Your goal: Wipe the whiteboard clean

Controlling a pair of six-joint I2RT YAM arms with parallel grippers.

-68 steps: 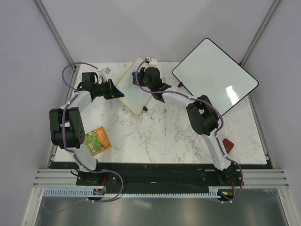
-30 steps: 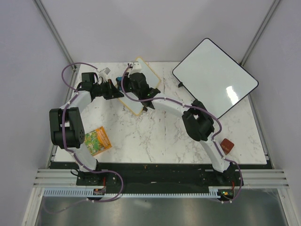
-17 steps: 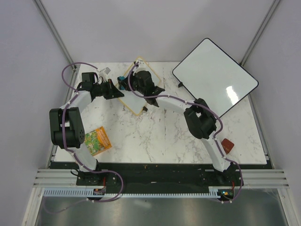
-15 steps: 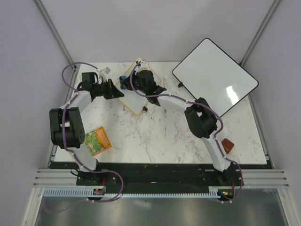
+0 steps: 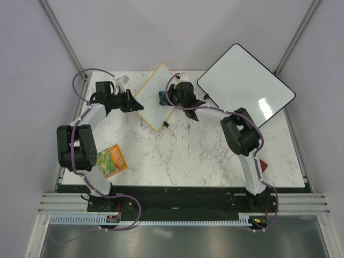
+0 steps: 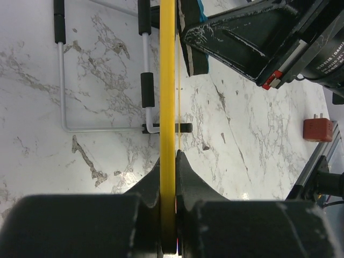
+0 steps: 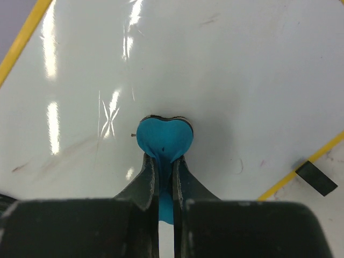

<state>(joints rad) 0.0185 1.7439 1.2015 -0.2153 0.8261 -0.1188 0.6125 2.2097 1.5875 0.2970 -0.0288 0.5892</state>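
Observation:
A small whiteboard with a yellow frame (image 5: 154, 97) stands tilted on the marble table. My left gripper (image 5: 135, 102) is shut on its left edge; the left wrist view shows the yellow frame (image 6: 167, 107) edge-on between the jaws. My right gripper (image 5: 164, 98) is shut on a blue eraser (image 5: 161, 98) and presses it against the board's white face (image 7: 226, 70). In the right wrist view the eraser (image 7: 164, 140) bulges out ahead of the jaws. Faint smudges remain on the surface to its left (image 7: 80, 148).
A large black-framed whiteboard (image 5: 245, 86) leans at the back right. A colourful box (image 5: 112, 160) lies at front left. A small red block (image 5: 263, 166) sits at the right edge. The small board's wire stand (image 6: 102, 80) shows behind it.
My right gripper has swept the eraser across the small board from its left side to its middle. The left gripper has kept its hold on the frame; the board tilted slightly.

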